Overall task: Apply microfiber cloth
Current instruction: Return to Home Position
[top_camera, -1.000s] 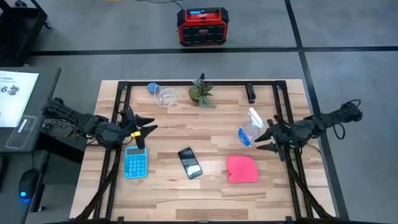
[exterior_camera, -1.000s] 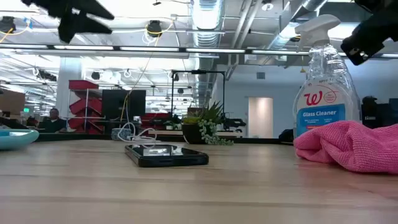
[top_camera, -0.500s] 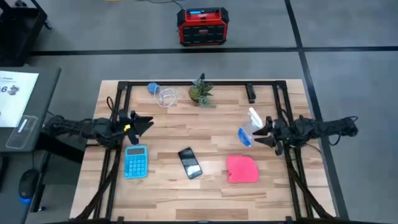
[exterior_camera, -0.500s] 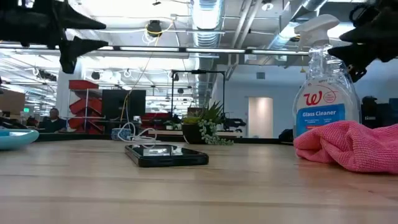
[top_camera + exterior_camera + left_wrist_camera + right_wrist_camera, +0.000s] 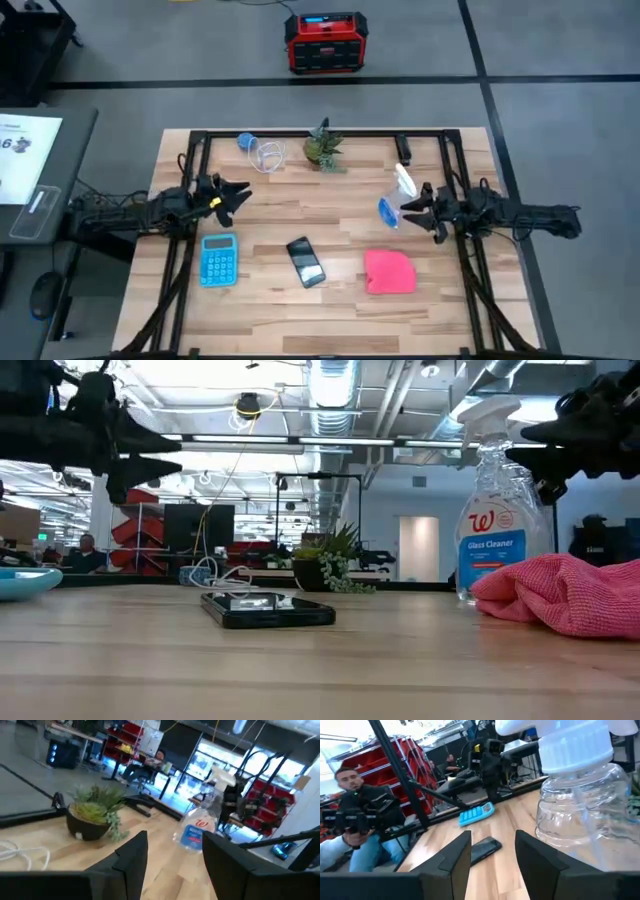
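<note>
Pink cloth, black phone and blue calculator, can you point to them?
Soft pink microfiber cloth (image 5: pixel 389 271), high view, its middle.
Flat black phone (image 5: pixel 306 262), high view, its screen.
Light blue calculator (image 5: pixel 218 262), high view, its keypad.

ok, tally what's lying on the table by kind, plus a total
Pink cloth: 1
Spray bottle: 1
Phone: 1
Calculator: 1
Potted plant: 1
Coiled cord with a blue piece: 1
Small black object, back edge: 1
Total: 7

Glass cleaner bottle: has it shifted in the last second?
Yes. In the low view the glass cleaner bottle has slid left, away from the unmoved microfiber cloth; its label is still partly behind the cloth.
</note>
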